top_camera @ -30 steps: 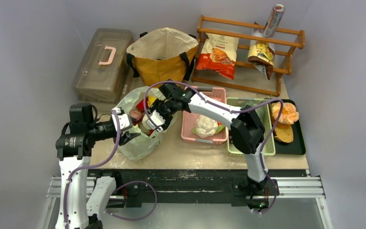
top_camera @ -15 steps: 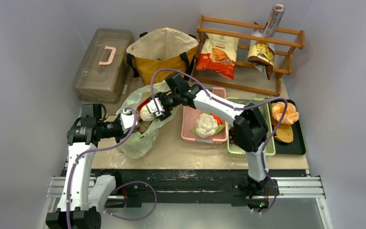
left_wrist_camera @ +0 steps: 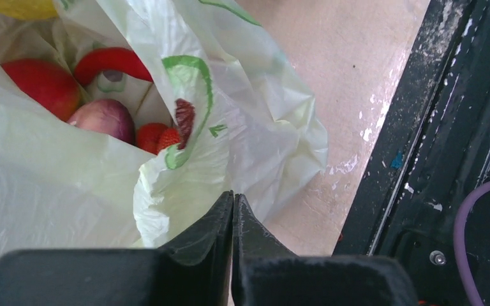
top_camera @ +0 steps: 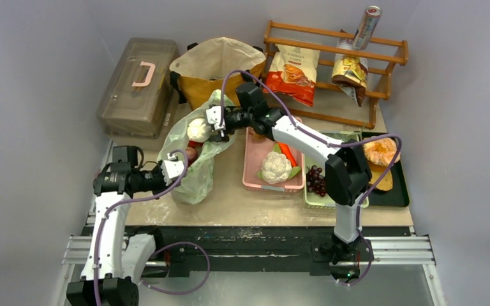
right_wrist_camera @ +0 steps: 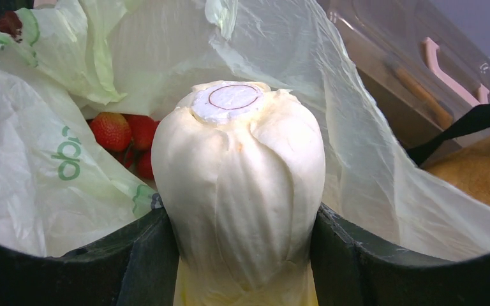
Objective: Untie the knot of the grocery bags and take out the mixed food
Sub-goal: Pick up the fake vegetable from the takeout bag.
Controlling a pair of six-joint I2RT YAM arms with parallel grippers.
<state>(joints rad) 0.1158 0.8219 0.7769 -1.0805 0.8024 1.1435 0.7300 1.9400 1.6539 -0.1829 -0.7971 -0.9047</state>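
The pale-green plastic bag (top_camera: 194, 175) lies with its mouth open; no knot shows. My right gripper (top_camera: 201, 130) is shut on a yellow-white cabbage (top_camera: 197, 129), lifted above the bag's far rim. In the right wrist view the cabbage (right_wrist_camera: 239, 159) fills the gripper (right_wrist_camera: 240, 220). My left gripper (top_camera: 184, 167) is shut at the bag's near-left rim; its tips (left_wrist_camera: 233, 196) press against the plastic (left_wrist_camera: 185, 191), and I cannot tell whether film is pinched. Inside lie a red chilli (left_wrist_camera: 111, 60), a purple onion (left_wrist_camera: 102, 121), a red fruit (left_wrist_camera: 38, 83) and strawberries (right_wrist_camera: 111, 131). The mustard tote (top_camera: 220, 80) stands behind.
A grey lidded box (top_camera: 137, 83) sits back left. A pink basket (top_camera: 274, 187) holds cauliflower and carrot; a green basket (top_camera: 333, 203) holds grapes (top_camera: 316, 180). A black tray (top_camera: 400, 185) lies at the right. A wooden rack (top_camera: 332, 118) carries chip bags and a can.
My right gripper has lifted the cabbage up and back, out of the green bag. My left gripper has closed and moved down, to the bag's near rim.
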